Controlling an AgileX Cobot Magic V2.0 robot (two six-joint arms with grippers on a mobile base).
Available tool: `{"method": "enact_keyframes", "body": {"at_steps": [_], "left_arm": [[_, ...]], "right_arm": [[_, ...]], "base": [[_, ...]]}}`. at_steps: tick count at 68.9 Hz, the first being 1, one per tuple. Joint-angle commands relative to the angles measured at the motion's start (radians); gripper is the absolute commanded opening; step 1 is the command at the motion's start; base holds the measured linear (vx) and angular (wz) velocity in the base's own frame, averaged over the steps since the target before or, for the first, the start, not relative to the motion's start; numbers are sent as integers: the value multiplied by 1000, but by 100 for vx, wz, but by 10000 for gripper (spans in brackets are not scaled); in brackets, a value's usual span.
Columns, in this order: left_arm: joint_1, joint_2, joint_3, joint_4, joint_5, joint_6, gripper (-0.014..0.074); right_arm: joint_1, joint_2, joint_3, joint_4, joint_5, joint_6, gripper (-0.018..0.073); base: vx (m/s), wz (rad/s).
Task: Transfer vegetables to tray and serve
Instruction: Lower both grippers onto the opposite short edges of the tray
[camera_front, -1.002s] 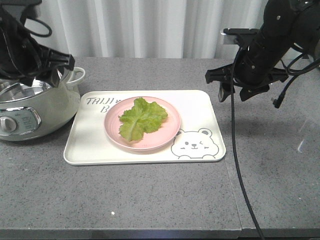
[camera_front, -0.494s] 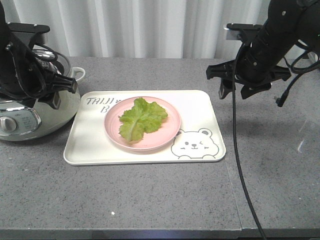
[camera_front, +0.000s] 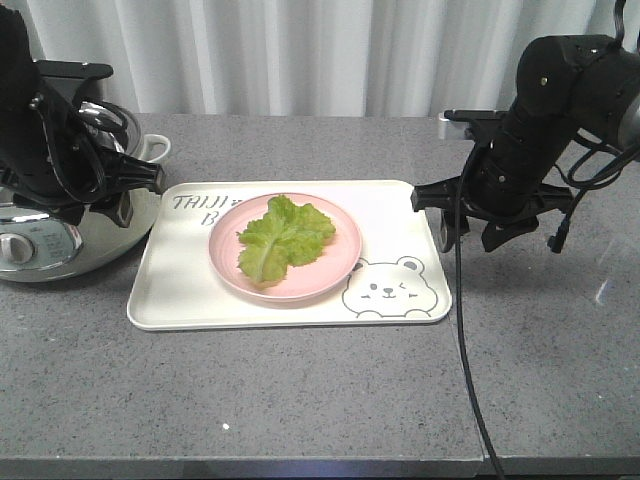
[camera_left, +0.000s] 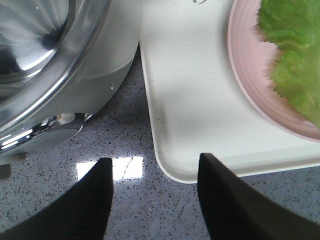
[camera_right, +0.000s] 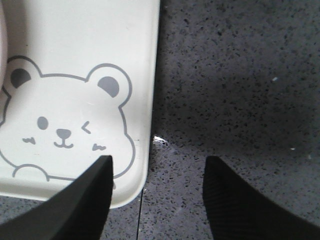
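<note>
The left arm is reaching in from 9 o'clock, its wrist bent down over the cooking pot (camera_front: 60, 240). The left hand (camera_left: 155, 166) is hanging with its two fingers spread wide and gripping nothing. In the left wrist view one finger is sitting over the grey surface (camera_front: 300, 400) beside the pot, and the other over the tray's rounded corner.

The tray (camera_front: 180, 290) is lying flat mid-surface, its long axis running 9 to 3 o'clock, with lettering at its 10 o'clock corner and the bear face at 5 o'clock. The pink plate (camera_front: 224, 250) is sitting on it, left of the bear. The lettuce leaf (camera_front: 285, 235) is lying on the plate, its long axis running from 7 to 1 o'clock, pale rib end pointing to 7 o'clock and ruffled edge to 1 o'clock.

The right arm is arching in from 2 o'clock, elbow high and wrist angled down. The right hand (camera_right: 159, 162) is hovering at the tray's 3 o'clock rim, fingers spread and empty, one over the bear, one over bare surface.
</note>
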Motion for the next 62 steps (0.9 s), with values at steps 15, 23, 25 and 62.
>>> {"method": "enact_keyframes", "body": {"at_steps": [15,23,25,62], "left_arm": [[1,-28,-22,-5,4,20,364],[1,-26,-22,-5,4,20,364],[1,-26,-22,-5,4,21,364],[1,-2,81,-19,-5,23,364]], "right_arm": [[-3,-22,-7,56,44,-13,400],[-3,-15,9,66,43,-13,400],[-3,-13,11,65,42,-13,400],[-3,0,21,63,31,-13,400]], "base": [[0,0],[0,0],[0,0],[0,0]]}}
